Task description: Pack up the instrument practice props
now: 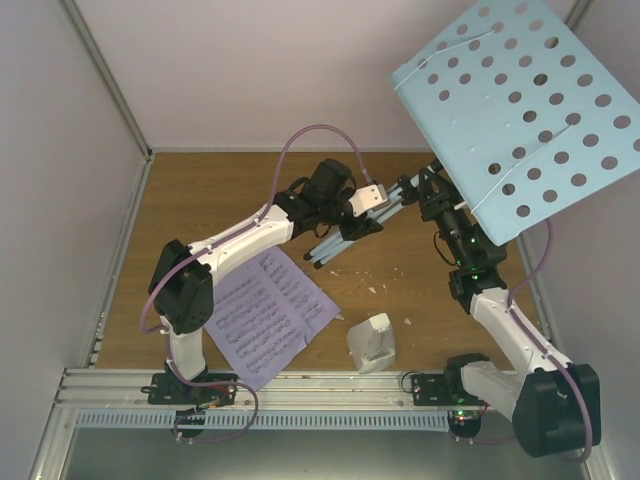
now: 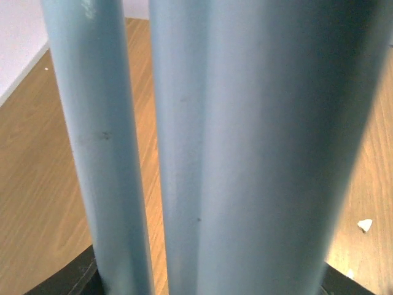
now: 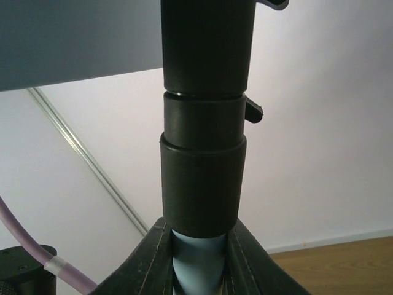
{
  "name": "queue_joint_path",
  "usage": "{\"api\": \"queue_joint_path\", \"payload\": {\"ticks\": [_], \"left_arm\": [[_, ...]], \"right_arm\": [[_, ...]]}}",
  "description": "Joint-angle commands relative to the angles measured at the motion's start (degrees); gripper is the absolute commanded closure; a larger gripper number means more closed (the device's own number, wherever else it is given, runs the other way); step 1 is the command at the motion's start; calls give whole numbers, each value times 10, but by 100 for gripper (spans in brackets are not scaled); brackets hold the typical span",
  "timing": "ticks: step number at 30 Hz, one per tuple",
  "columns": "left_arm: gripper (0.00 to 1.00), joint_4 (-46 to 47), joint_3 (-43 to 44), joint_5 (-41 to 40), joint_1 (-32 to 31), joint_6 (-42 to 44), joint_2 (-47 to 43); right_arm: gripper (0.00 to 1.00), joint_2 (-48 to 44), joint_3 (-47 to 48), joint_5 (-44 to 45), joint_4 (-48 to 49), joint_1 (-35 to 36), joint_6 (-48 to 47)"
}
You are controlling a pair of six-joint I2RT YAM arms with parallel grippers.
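**Stand held aloft by both grippers**

The stand [image 1: 455,215] hangs tilted over the table [image 1: 200,200]. Its tray [image 1: 520,110] is high at the right rear, and its legs [image 1: 335,240] are folded together, pointing down and left. The right gripper [image 3: 198,261] is clamped on the pole just under the black collars [image 3: 202,184], with a finger on each side of the blue tube. The left gripper [image 1: 383,203] is closed round the bundled legs, its fingers [image 2: 67,279] spread wide against the outer tubes. The sheets [image 1: 265,315] lie flat by the left arm's base. The metronome [image 1: 370,343] sits near the front edge, just right of the sheets. Crumbs [image 1: 375,290] dot the wood beyond it.
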Motion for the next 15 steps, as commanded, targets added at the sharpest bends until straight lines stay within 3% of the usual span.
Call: {"api": "queue_joint_path", "payload": {"ticks": [1, 11, 15], "left_arm": [[100, 126, 47, -33, 4, 34, -41], [100, 135, -62, -69, 5, 13, -59], [100, 145, -101, -68, 5, -10, -58]], "right_arm": [[100, 7, -3, 30, 4, -1, -20], [100, 90, -55, 13, 82, 0, 42], [99, 117, -59, 9, 67, 3, 42]]}}
